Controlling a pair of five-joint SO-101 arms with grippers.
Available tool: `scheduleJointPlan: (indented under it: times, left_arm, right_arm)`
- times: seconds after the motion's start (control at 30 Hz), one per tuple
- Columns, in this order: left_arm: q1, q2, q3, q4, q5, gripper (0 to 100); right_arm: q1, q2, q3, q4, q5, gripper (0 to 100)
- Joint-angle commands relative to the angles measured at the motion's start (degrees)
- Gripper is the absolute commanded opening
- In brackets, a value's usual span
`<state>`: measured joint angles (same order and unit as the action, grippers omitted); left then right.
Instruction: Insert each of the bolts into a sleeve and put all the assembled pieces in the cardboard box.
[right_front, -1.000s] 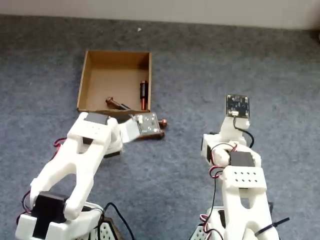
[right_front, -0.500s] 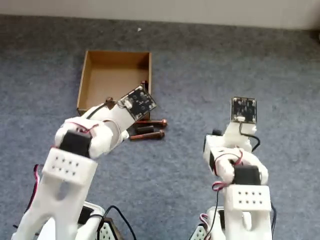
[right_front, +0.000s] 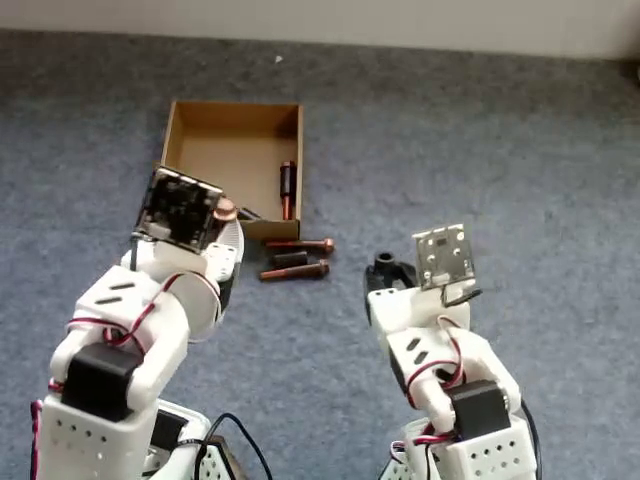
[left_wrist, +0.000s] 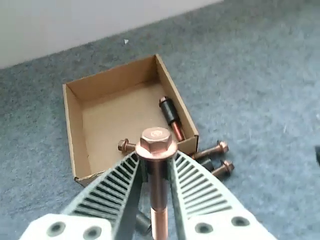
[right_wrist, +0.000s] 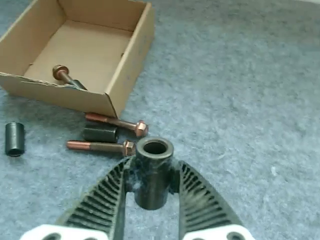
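L gripper (left_wrist: 156, 161) is clamping a copper-coloured hex-head metal bolt (left_wrist: 157, 142) betw. its fingers (left_wrist: 120, 185), head just past the tips. R gripper (right_wrist: 152, 170) is pinching a black cylindrical sleeve (right_wrist: 153, 149) betw. its fingers (right_wrist: 105, 200). Open brown cardboard box (left_wrist: 75, 130) is sitting beyond both fingertips, holding two assembled pcs (left_wrist: 171, 117).

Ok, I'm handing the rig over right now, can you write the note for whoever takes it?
Left pincer: shut on a bolt, raised near the cardboard box.
Right pincer: shut on a sleeve, apart from the bolt.
Done: two assembled pieces lie in the box.
On the carpet beside the box: two loose bolts, two loose sleeves.
To do: join held bolt and sleeve, assemble the two loose pairs, box all three.
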<state>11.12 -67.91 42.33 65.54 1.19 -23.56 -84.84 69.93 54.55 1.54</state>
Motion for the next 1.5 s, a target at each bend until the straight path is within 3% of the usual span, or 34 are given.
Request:
scheduleJointPlan:
  times: [0.0, 0.43, 0.7, 1.0, 1.1, 1.47]
  left_arm:
    - [0.92, -3.91, -0.31, -4.04, 7.91, 1]
    - [12.97, -15.16, -0.31, -6.33, 12.22, 1]
    - [14.73, -15.87, -0.22, -7.65, 12.22, 1]
    - [14.81, -15.96, 3.03, -12.57, 12.40, 1]
    - [14.55, -15.96, 5.58, -14.68, 16.18, 1]
    - [14.64, -15.96, 6.20, -14.59, 16.88, 1]
  right_arm:
    - [-5.32, -1.80, -0.84, -0.48, 0.62, 0.5]
    - [-19.65, -1.89, -0.75, -8.22, 5.36, 0.5]
    - [-25.98, -1.71, -0.75, -16.22, 10.37, 0.5]
    - [-26.59, -1.63, -0.75, -19.12, 10.99, 0.5]
    - [-26.33, -1.63, -0.75, -19.30, 10.99, 0.5]
    - [-26.07, -1.80, -0.66, -19.30, 10.73, 0.5]
